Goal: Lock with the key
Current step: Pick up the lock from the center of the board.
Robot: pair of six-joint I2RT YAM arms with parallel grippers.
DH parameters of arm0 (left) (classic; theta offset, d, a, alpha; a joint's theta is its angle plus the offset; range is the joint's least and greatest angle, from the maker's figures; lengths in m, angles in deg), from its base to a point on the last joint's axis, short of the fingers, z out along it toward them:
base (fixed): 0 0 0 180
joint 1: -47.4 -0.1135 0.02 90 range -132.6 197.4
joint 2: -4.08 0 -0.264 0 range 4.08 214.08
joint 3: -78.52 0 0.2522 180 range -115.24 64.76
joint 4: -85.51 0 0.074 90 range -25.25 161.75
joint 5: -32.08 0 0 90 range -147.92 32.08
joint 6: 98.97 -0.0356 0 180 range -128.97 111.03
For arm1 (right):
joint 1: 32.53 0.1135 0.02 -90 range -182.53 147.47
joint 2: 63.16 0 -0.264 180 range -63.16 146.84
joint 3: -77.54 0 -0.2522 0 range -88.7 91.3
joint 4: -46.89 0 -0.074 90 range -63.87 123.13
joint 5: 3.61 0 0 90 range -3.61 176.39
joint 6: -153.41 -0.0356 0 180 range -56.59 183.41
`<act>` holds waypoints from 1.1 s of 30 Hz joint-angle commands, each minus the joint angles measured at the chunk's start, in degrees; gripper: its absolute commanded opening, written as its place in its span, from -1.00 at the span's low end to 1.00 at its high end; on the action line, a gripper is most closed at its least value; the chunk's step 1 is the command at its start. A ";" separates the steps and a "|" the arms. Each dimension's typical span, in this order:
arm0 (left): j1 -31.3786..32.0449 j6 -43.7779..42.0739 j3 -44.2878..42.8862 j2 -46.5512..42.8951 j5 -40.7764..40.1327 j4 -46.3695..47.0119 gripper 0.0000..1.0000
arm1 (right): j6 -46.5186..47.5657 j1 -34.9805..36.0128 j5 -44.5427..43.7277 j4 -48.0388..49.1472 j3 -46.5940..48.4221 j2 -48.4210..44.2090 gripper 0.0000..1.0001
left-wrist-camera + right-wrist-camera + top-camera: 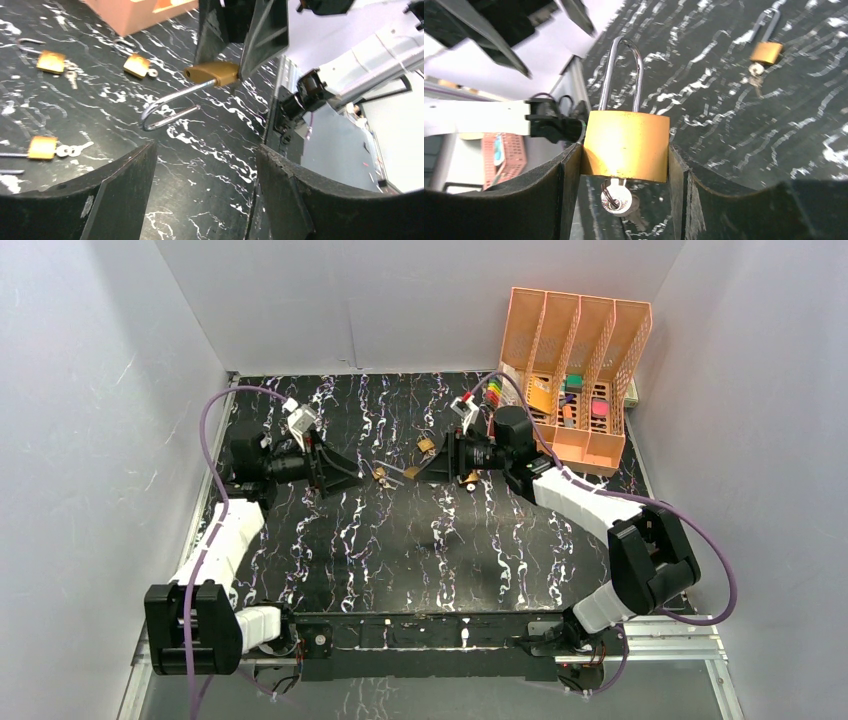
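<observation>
In my right wrist view the padlock point(626, 145) has its flanks hidden behind the fingers point(549, 200) of my right tool point(624, 165), and the key point(616, 197) shows only its head. In my left wrist view a second padlock point(42, 148) loses its shackle at the left edge, and the top edge cuts the orange organiser point(135, 12). From above, the loose locks point(380, 476) on the worktop point(420, 540) are too small to read.

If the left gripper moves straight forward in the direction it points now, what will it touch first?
Most likely the shackle of the padlock held by the right gripper, which lies straight ahead between the open fingers of the left gripper. Depth is unclear, so it could pass slightly over it.
</observation>
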 commanded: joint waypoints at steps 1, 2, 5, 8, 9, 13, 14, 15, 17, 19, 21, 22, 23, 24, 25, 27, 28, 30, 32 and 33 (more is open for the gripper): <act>3.22 9.69 4.61 -1.71 2.73 17.17 0.39 | -7.62 -0.12 10.03 9.65 7.61 -0.69 -0.43; 3.20 10.50 5.32 -1.88 2.01 19.74 0.37 | -8.49 -0.11 10.68 10.38 7.93 -0.50 -0.43; 3.23 8.37 4.90 -2.22 0.03 18.14 0.38 | -10.21 -0.11 12.10 11.47 9.13 -0.26 -0.42; 3.26 11.41 5.80 -2.10 -0.24 22.93 0.41 | -10.91 -0.11 12.47 11.54 10.03 -0.27 -0.42; 3.20 12.82 6.21 -2.17 -0.32 24.80 0.42 | -10.98 -0.12 12.49 11.50 10.29 -0.24 -0.42; 3.20 15.30 6.85 -2.27 0.25 28.86 0.48 | -11.77 -0.11 12.91 12.16 10.65 -0.05 -0.42; 3.20 16.34 7.06 -2.29 0.62 29.97 0.48 | -11.99 -0.11 13.10 12.46 10.69 0.11 -0.42; 3.24 17.06 7.24 -2.19 0.82 30.84 0.48 | -12.22 -0.05 13.23 12.65 10.65 0.37 -0.41; 3.22 18.02 7.35 -1.70 1.24 32.07 0.48 | -12.68 -0.05 13.51 13.06 10.56 0.88 -0.41; 3.27 18.75 7.37 -1.17 1.65 32.78 0.45 | -12.87 0.01 13.68 13.12 10.69 1.56 -0.41; 3.66 19.37 7.37 -0.77 2.40 33.58 0.37 | -13.55 0.13 13.88 13.60 10.66 2.26 -0.41; 3.85 19.52 7.37 -0.59 2.80 33.74 0.29 | -13.88 0.15 13.90 14.02 10.65 2.55 -0.41; 4.09 19.62 7.37 -0.32 3.17 33.75 0.19 | -14.24 0.13 13.98 14.41 10.65 2.75 -0.41; 4.29 19.78 7.38 -0.19 3.65 33.75 0.10 | -14.48 0.23 13.99 14.77 10.60 2.91 -0.41; 4.57 19.93 7.41 0.10 3.96 33.75 0.00 | -14.62 0.31 13.99 15.02 10.65 3.03 -0.40; 4.96 20.08 7.29 0.43 4.70 33.78 -0.20 | -14.68 0.33 13.99 15.23 10.88 3.16 -0.40; 5.14 20.14 7.14 0.61 5.26 33.80 -0.33 | -14.68 0.35 13.99 15.22 11.05 3.24 -0.40; 5.30 20.31 6.96 1.06 6.26 33.75 -0.65 | -14.79 0.41 13.99 15.15 11.32 3.35 -0.40; 5.46 20.57 6.67 1.51 7.15 33.76 -0.90 | -14.90 0.35 14.03 15.16 11.58 3.52 -0.39; 5.54 20.68 6.40 1.62 7.54 33.75 -1.00 | -14.93 0.39 14.12 15.16 11.75 3.59 -0.38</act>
